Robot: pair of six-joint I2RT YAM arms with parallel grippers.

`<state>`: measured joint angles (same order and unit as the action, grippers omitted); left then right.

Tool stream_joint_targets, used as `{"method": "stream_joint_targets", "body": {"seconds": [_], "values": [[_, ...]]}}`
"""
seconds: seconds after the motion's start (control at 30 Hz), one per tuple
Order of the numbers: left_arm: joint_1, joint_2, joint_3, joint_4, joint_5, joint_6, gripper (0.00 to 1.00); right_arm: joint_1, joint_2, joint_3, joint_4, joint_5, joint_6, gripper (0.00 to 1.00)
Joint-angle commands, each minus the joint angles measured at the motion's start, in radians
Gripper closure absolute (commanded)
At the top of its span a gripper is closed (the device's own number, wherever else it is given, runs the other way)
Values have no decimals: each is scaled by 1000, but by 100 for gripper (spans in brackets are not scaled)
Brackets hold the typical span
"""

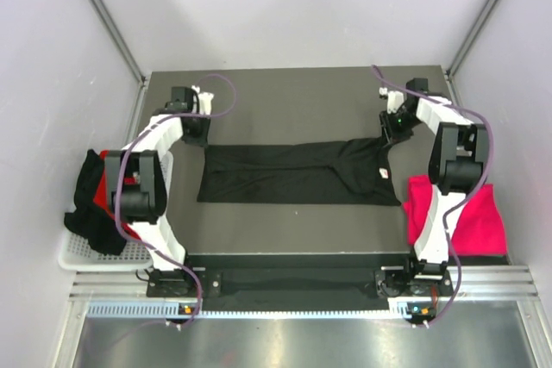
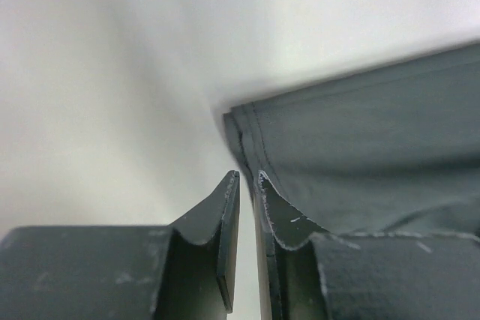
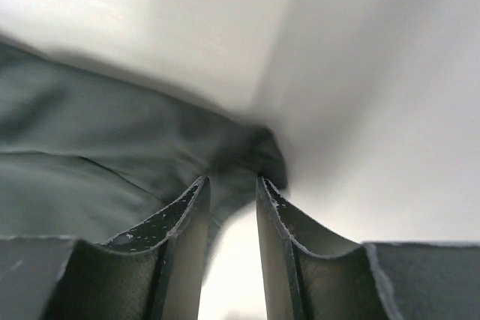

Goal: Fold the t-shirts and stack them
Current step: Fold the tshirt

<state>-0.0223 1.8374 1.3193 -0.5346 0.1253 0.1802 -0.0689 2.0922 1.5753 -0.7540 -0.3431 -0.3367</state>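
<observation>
Limp, light black tee [image 1: 293, 174] spans mid-frame; left gripper [image 2: 246, 177] and right gripper [image 3: 232, 181] are each at an upper corner, sensible places to grip.

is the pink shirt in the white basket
No, the pink shirt lies at the far right, while the basket sits at the far left.

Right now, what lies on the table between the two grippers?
The black t-shirt lies spread flat between the left gripper and the right gripper, one at each far corner. The top view shows this.
</observation>
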Motion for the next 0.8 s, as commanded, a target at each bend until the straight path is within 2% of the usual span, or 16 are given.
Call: {"method": "stream_joint_targets", "body": {"seconds": [0.0,0.13,0.3,0.5,0.77], "values": [[2,-183,8,33,13,-5,81,-25,-139,-67,114,160,-12,67],[2,-286,-26,57,68,-15,78,-25,-300,-155,160,156,-28,66],[-1,-276,-75,102,76,-15,78,-16,-340,-198,179,101,-42,65],[-1,-146,9,38,48,-19,80,-11,-190,-55,68,24,-84,63],[1,-40,56,50,54,-22,81,-11,-35,104,48,-56,-78,64]]}}
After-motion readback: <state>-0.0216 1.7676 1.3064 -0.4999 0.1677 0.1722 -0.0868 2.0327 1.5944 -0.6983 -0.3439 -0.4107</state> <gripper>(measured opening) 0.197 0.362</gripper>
